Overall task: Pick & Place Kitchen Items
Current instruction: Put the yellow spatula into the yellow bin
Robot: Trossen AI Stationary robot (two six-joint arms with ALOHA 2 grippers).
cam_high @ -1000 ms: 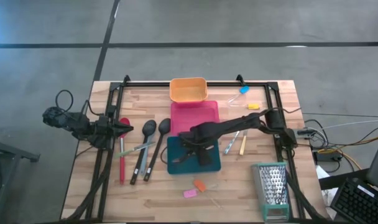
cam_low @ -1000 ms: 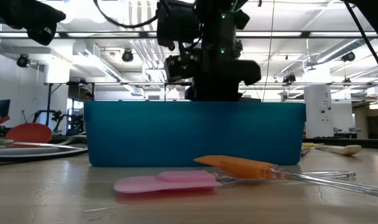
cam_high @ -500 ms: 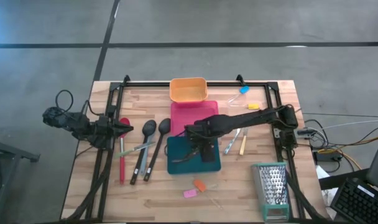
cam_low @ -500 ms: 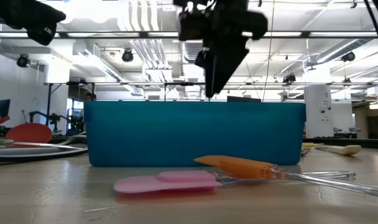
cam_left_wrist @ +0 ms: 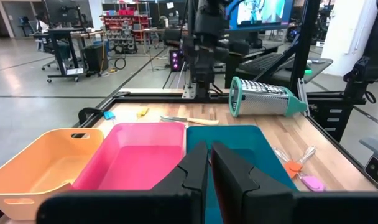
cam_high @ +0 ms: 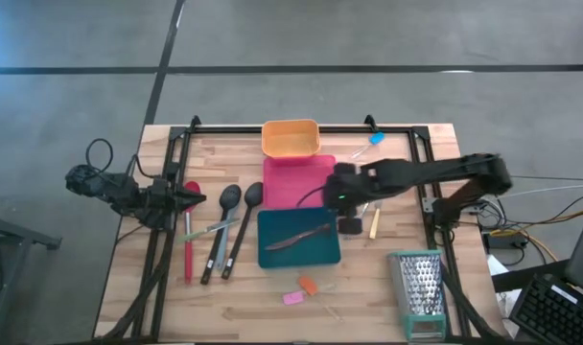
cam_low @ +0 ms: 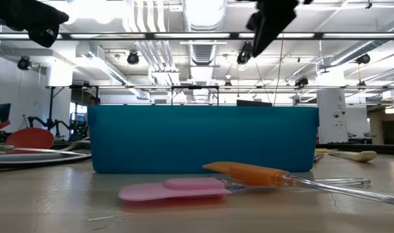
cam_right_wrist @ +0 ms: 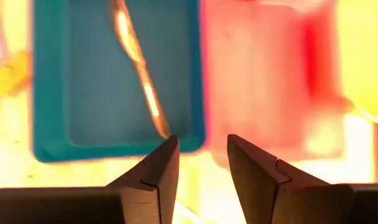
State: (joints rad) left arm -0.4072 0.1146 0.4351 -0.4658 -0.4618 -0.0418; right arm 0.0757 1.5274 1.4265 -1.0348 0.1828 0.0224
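The brown knife lies flat on the floor of the teal tray [cam_high: 272, 257], and shows in the right wrist view [cam_right_wrist: 139, 74]. My right gripper [cam_high: 347, 203] hangs open and empty above the teal tray's right rim, high in the low view [cam_low: 269, 26]. My left gripper [cam_high: 194, 198] is shut and empty at the table's left, above the red spatula [cam_high: 189, 240]. Two black spoons [cam_high: 236, 225] and a grey spoon [cam_high: 218, 251] lie beside the spatula. The yellow-handled knife [cam_high: 374, 224] lies right of the trays. Pink [cam_high: 292, 298] and orange [cam_high: 307, 286] pieces lie near the front.
The pink tray [cam_high: 299, 179] and the orange tray [cam_high: 291, 137] stand behind the teal one. The metal box grater [cam_high: 421, 287] lies at the front right. A blue piece [cam_high: 376, 139] and a yellow piece [cam_high: 391, 163] lie at the far right.
My right gripper has risen out of the teal tray and drawn back toward the table's right edge. The brown knife stays lying in the teal tray.
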